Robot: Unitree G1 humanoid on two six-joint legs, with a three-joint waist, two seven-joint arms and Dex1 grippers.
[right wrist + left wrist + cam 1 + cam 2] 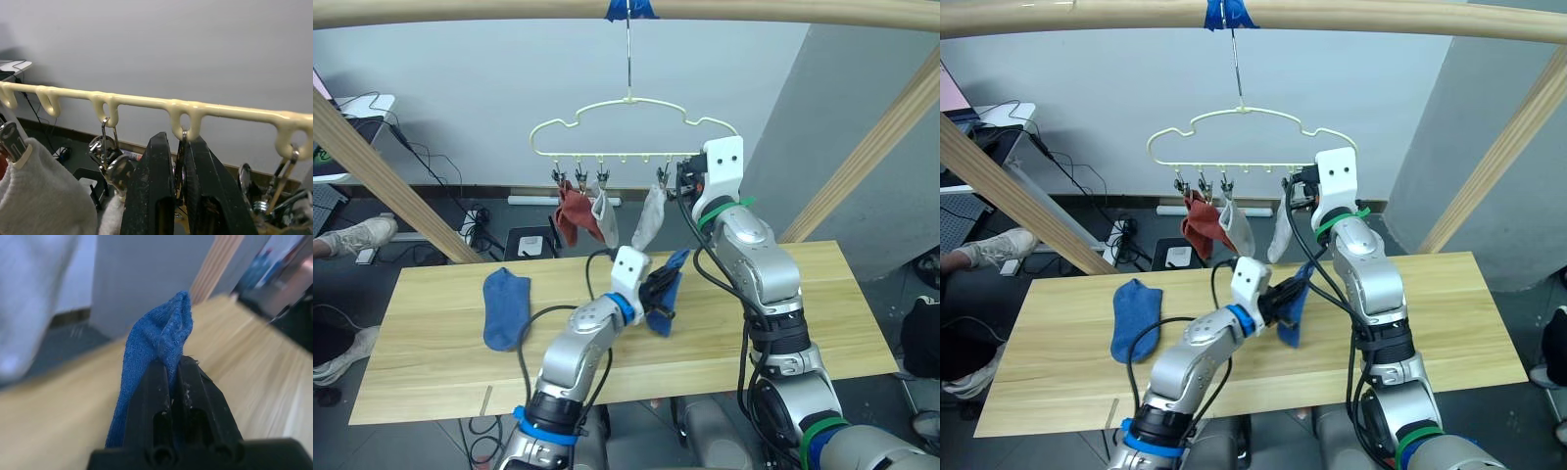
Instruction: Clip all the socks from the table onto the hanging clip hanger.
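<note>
Left wrist view: your left gripper [171,377] pinches a soft blue ankle sock [156,357].

Your right gripper [180,161] is closed on a small metal clip [179,164] of the pale yellow-green wire clip hanger [146,100].

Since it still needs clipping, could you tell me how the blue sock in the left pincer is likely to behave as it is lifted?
Probably floppy: the blue sock droops below the left pincer, folded where it is pinched. Likely light, since a small pinch carries it. It may sway or slip, so its edge could be awkward to feed into a clip.
</note>
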